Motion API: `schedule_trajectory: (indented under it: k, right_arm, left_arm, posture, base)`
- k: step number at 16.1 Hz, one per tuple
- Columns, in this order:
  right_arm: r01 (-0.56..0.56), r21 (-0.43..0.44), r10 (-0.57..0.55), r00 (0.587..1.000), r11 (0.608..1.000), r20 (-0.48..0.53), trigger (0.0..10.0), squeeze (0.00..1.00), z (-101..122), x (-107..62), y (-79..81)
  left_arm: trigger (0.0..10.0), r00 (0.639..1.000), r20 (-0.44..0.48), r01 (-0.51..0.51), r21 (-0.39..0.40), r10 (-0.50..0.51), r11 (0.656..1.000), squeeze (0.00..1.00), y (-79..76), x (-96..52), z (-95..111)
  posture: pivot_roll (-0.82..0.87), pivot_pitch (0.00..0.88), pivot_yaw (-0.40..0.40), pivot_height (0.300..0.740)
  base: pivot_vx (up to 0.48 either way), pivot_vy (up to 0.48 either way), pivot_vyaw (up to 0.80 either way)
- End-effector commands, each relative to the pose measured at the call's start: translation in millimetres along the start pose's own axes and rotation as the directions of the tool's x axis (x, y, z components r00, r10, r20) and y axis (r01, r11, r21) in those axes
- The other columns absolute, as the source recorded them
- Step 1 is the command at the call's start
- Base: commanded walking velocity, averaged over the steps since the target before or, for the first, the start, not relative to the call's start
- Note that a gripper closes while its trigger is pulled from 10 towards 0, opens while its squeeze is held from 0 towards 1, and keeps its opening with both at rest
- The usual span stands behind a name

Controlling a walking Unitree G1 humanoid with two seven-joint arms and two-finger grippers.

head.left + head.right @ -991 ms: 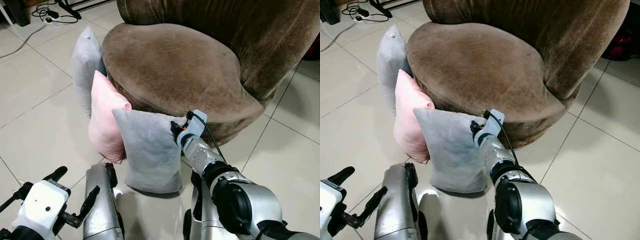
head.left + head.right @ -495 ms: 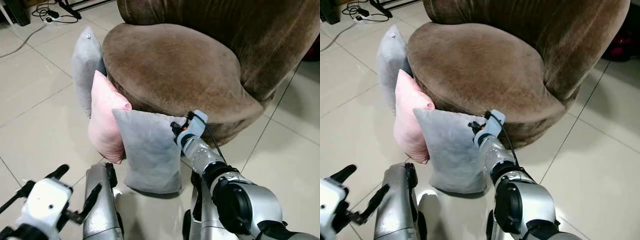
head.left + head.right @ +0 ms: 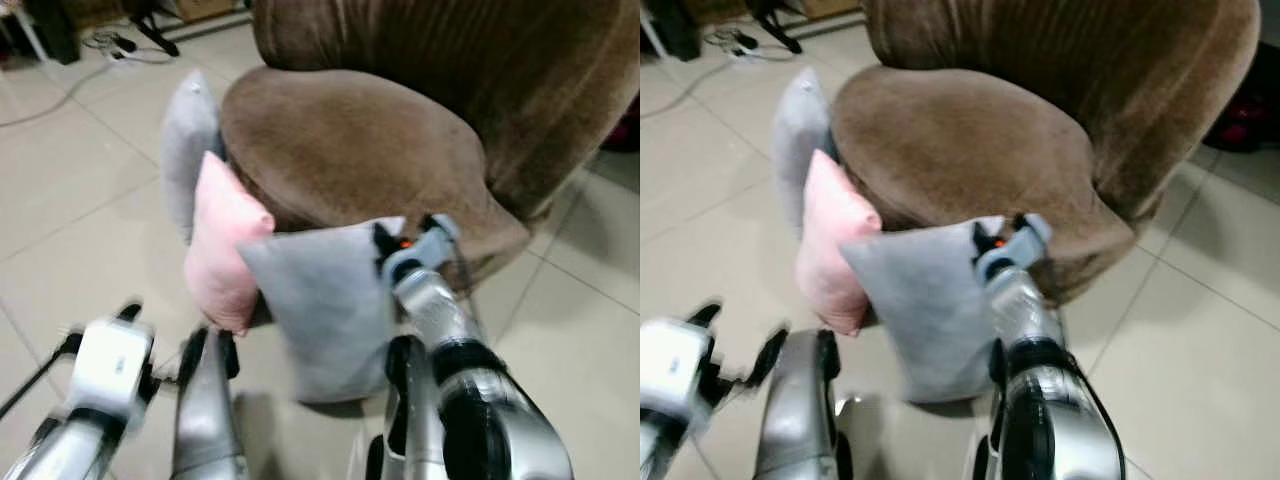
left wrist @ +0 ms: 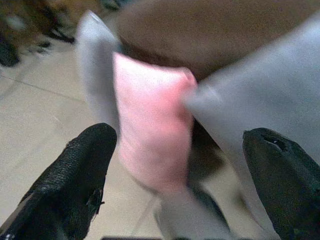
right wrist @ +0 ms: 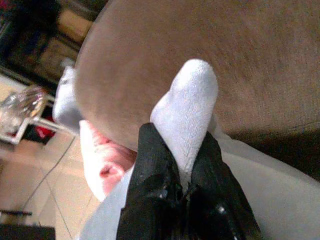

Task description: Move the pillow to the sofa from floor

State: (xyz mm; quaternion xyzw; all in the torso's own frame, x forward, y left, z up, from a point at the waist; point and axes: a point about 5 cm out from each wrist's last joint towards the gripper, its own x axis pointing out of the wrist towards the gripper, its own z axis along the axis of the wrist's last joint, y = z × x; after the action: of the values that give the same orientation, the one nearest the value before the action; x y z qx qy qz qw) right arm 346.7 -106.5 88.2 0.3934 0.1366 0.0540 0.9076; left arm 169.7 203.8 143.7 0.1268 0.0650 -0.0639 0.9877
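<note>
Brown sofa up top waits bare, grey pillow at center frame leans on its front, right gripper pinching its top corner, left gripper spread wide at lower left — grabbed, lift-over pending.

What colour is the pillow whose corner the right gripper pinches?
Light grey pillow, pinched by the right gripper; the left eye view shows it best.
</note>
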Motion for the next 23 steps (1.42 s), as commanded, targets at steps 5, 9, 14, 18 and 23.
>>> schedule_trajectory:
  k: [5,9,14,18,23]
  right_arm:
    - [-0.199,-0.247,0.248,0.951,0.948,0.183,10.0,0.0,62.7,-38.5,55.1]
    - [-0.107,-0.251,0.175,0.948,0.962,0.265,10.0,0.0,77.6,-73.4,47.3]
    - [-0.085,-0.317,0.169,0.954,0.945,0.249,10.0,0.0,75.7,-74.1,57.3]
    - [-0.088,-0.417,0.216,0.938,0.905,0.271,10.0,0.0,87.5,-65.3,71.3]
    - [-0.099,-0.378,0.213,0.938,0.921,0.273,10.0,0.0,84.1,-63.8,70.1]
  left_arm:
    - [10.0,0.993,0.098,-0.062,-0.017,0.064,0.998,0.0,-0.1,35.8,22.6]
    - [10.0,0.986,0.164,-0.035,0.035,0.029,0.999,0.0,-3.2,66.5,39.7]
    - [10.0,0.984,0.172,-0.06,0.108,0.041,0.992,0.0,0.1,77.7,39.5]
    - [10.0,0.977,0.211,-0.068,0.138,0.038,0.988,0.0,-0.6,86.1,46.9]
    - [10.0,0.971,0.232,-0.08,0.111,0.052,0.991,0.0,-2.3,89.3,50.3]
  posture:
    - [-0.02,0.0,0.023,0.445]
    - [-0.06,0.0,0.045,0.469]
    - [-0.03,0.0,0.011,0.519]
    - [-0.01,0.0,-0.033,0.564]
    - [-0.01,0.0,-0.029,0.604]
  base:
    - [0.0,0.0,0.0]
    - [0.0,0.0,0.0]
    - [0.0,0.0,0.0]
    - [0.0,0.0,0.0]
    - [0.0,0.0,0.0]
